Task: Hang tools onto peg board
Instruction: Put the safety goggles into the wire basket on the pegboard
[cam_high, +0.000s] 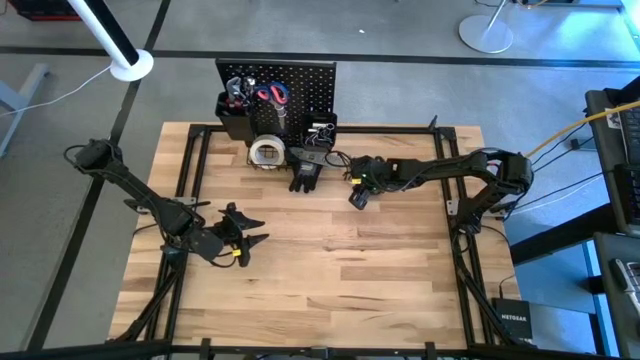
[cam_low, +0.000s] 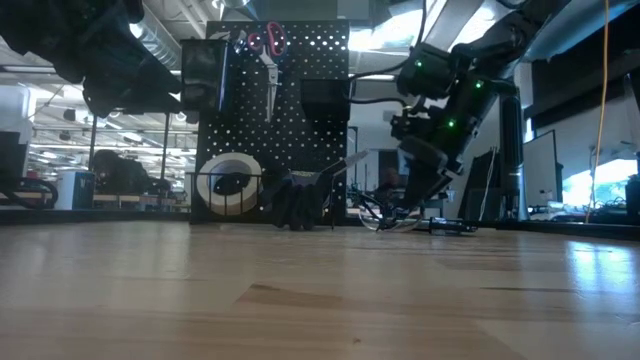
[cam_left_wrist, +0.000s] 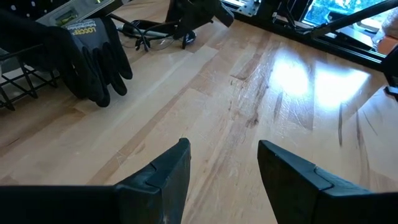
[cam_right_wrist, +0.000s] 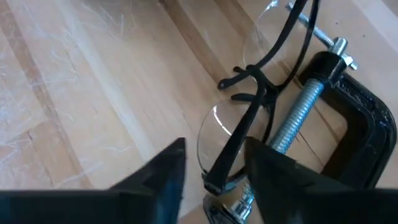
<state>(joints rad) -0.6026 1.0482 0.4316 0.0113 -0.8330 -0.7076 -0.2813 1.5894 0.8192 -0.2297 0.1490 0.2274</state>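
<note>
Glasses (cam_right_wrist: 239, 134) lie beside the clamp (cam_right_wrist: 348, 118); your right claw (cam_right_wrist: 211, 165) straddles their frame, fingers not visibly gripping. Your left claw (cam_left_wrist: 221, 171) hovers open, empty.

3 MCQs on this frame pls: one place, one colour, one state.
1. Where is the tape roll?
A. at the peg board's foot
B. in the left gripper
C. at the table's near edge

2. What colour are the handles of the scissors hung on the board?
A. yellow
B. red
C. white

3. What are the right gripper's jaws doing?
A. closing around the safety glasses' frame
B. clamped on the gloves
C. holding the tape roll

Key: 1 A, the high view shows it against the board's base. 2 B, the low view shows red loops. 3 A, the right wrist view shows the frame between the jaws, beside the C-clamp.
</note>
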